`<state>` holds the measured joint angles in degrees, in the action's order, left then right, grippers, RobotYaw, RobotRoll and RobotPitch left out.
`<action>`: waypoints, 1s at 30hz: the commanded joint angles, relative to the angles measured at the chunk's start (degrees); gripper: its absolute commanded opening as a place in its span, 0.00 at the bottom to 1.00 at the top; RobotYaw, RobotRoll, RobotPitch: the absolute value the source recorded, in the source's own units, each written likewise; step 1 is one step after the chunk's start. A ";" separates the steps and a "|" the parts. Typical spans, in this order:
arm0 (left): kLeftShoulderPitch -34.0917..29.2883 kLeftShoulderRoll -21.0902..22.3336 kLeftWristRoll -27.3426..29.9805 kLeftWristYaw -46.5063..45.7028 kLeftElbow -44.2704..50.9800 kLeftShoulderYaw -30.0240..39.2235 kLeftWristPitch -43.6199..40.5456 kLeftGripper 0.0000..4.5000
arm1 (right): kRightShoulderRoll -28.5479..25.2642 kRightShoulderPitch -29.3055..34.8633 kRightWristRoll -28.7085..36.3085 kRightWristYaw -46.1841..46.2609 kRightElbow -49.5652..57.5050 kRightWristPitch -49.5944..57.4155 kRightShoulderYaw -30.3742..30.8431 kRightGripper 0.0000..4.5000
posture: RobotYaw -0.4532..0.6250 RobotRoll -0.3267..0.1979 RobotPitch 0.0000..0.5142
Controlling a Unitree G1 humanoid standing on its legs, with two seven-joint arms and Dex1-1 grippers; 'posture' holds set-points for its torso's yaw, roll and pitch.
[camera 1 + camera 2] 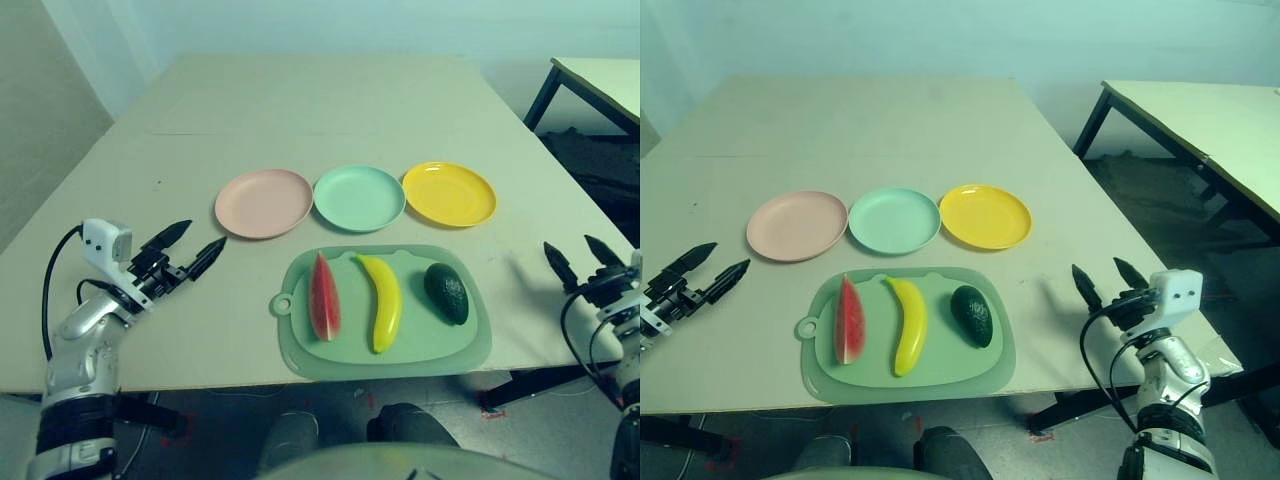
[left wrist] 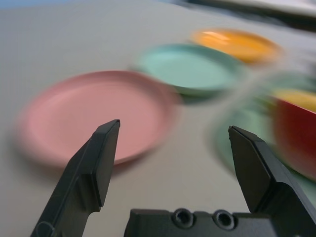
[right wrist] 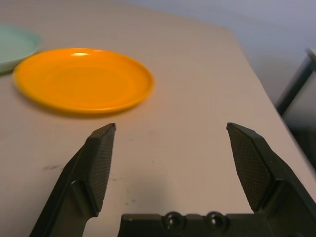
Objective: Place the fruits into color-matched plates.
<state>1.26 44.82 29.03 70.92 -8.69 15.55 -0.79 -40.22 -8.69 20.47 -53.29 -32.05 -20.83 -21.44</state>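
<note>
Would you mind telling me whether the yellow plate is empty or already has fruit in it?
Empty: the yellow plate shows only bare surface, and the banana lies on the green mat.

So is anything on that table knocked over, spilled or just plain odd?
Nothing stands out. The watermelon wedge, banana and avocado lie side by side on the green cutting mat. The pink plate, green plate and yellow plate sit in a neat row behind it. The left pincer and right pincer are open.
</note>
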 commanded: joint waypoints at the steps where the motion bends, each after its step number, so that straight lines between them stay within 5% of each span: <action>1: 0.88 3.65 0.00 8.56 1.36 -3.12 -0.20 0.99 | -4.91 2.76 -2.96 -3.12 17.86 6.15 5.67 1.00 | 0.30 0.62 0.08; 6: 2.90 5.89 -1.63 14.42 1.74 -6.57 1.37 0.99 | -15.10 -2.21 -8.82 -12.40 30.55 10.48 15.90 1.00 | 0.29 0.62 0.06; 10: 4.27 5.39 -1.54 14.07 1.97 -7.13 0.99 0.99 | -19.43 -13.63 -14.73 -23.17 30.90 4.46 26.21 1.00 | 0.30 0.62 0.06; 19: 0.19 5.98 -1.41 11.67 5.85 -5.80 -0.30 0.99 | -17.53 -35.18 -18.13 -39.21 26.22 -17.31 47.93 1.00 | 0.39 0.62 0.08; 30: -5.20 6.40 -0.22 7.54 13.50 -3.96 -3.78 0.99 | -9.98 -42.44 -21.16 -39.21 26.49 -19.39 60.35 1.00 | 0.44 0.62 0.09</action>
<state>-3.57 50.61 29.08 78.83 3.44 11.10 -3.99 -50.30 -50.30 0.21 -92.05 -5.24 -39.58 37.39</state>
